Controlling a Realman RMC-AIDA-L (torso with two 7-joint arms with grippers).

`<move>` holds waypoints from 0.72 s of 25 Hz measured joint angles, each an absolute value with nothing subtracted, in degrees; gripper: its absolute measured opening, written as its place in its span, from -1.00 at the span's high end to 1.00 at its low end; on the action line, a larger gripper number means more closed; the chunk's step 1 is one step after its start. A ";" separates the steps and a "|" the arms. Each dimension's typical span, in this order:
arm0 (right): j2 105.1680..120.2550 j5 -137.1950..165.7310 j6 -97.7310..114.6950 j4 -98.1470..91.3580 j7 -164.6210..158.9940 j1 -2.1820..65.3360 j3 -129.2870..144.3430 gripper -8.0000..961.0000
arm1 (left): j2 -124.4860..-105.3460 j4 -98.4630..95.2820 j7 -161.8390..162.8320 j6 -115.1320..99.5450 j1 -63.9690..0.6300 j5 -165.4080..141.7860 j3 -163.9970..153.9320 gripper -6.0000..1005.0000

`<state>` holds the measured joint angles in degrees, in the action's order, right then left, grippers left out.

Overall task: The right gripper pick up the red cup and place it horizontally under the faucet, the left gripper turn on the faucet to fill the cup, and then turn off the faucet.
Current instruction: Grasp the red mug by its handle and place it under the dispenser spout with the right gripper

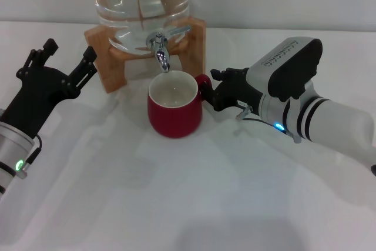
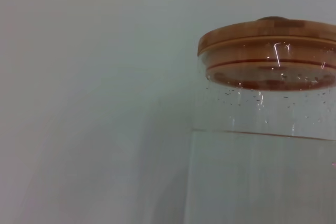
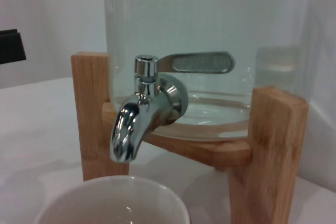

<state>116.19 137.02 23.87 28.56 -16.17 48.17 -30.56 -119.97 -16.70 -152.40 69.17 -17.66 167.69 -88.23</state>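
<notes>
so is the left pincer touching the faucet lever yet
Apart. In the head view the left pincer hangs open beside the wooden stand, with the stand's left leg between it and the small chrome faucet on the clear water jar.

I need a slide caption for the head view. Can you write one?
Right gripper at the handle of the red cup standing under the faucet; left gripper open nearby.
</notes>
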 joint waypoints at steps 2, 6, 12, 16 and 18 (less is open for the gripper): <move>116.19 137.03 23.87 28.56 -16.16 48.16 -30.51 0.21 | -119.97 -16.70 -152.40 69.16 -17.66 167.69 -88.24 -0.75; 116.19 137.03 23.87 28.61 -16.14 48.03 -30.07 0.20 | -119.97 -16.70 -152.40 69.16 -17.56 167.69 -88.24 -0.75; 116.19 137.02 24.20 28.79 -16.12 47.76 -29.86 0.19 | -119.97 -16.70 -152.40 69.17 -17.46 167.69 -88.24 -0.75; 116.19 137.03 24.94 28.91 -16.10 47.34 -29.78 0.18 | -119.97 -16.70 -152.40 69.17 -17.37 167.69 -88.24 -0.75; 116.19 137.33 25.14 28.92 -16.10 47.22 -29.78 0.18 | -119.97 -16.70 -152.40 69.17 -17.37 167.70 -88.24 -0.75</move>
<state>116.19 137.33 25.14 28.92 -16.10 47.22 -29.78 -119.97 -16.70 -152.40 69.17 -17.37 167.70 -88.24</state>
